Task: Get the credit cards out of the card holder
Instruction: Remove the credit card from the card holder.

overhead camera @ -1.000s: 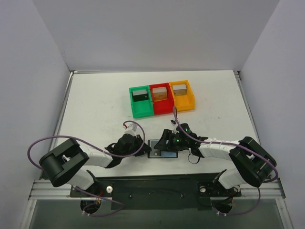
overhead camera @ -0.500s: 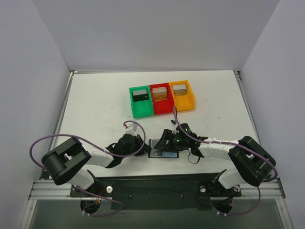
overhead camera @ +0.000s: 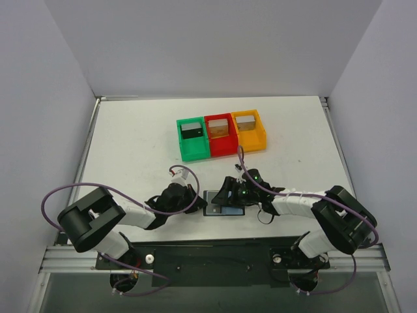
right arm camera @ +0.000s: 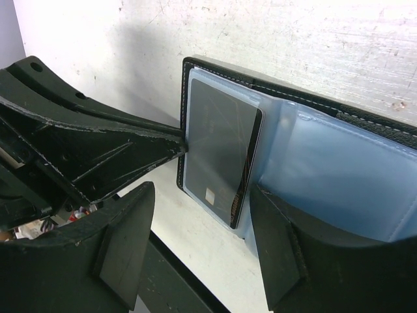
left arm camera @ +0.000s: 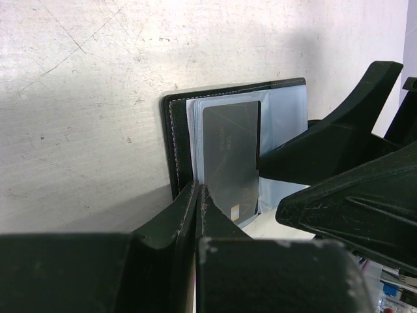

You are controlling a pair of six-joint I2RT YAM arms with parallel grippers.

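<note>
The scuffed white table (overhead camera: 130, 143) sits inside pale walls, with a green bin (overhead camera: 193, 140), a red bin (overhead camera: 221, 135) and an orange bin (overhead camera: 249, 130) in a row at the far middle, well apart from the work. The card holder (overhead camera: 220, 203) lies opened flat near the front edge, between the two arms, its spread running from one arm toward the other. It is black with pale stitching along the rim, and bluish clear sleeves fan out inside. A dark grey credit card (right arm camera: 218, 147) sits in the sleeve on the left arm's side, with a small pale square near its nearer end. Its long axis seems to run parallel to the fold, crosswise to the holder's spread. The left gripper (left arm camera: 199, 190) has its jaws closed to a sliver, and its tips meet at the outer long edge of that sleeve, just inside the black rim. I cannot tell whether they pinch the plastic, the card's edge or nothing. The right gripper (right arm camera: 202, 195) has its jaws standing apart, straddling the card's nearer end, one finger outside the holder and the other over the neighbouring sleeve. Neither finger visibly touches the card. Both claws are at the card, but the left one is closer. The card would probably have to slide out sideways, toward the fold.
</note>
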